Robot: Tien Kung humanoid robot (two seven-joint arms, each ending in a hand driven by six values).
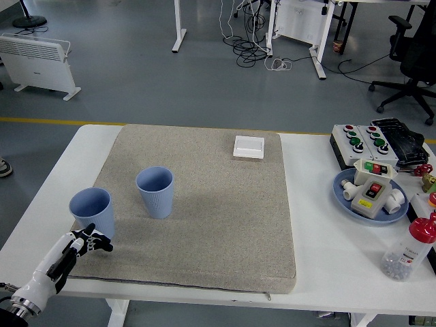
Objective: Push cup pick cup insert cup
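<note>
Standing upright on the mat (225, 225), two blue cups (155, 192); left hand (75, 248) spread, empty.

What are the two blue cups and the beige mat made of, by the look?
Left cup and right cup: likely matte plastic; fine vertical ribbing, no gloss, though coated paper is possible. Mat: looks like speckled woven or felted fabric over padding; soft rounded edges, zipper pull at front.
</note>
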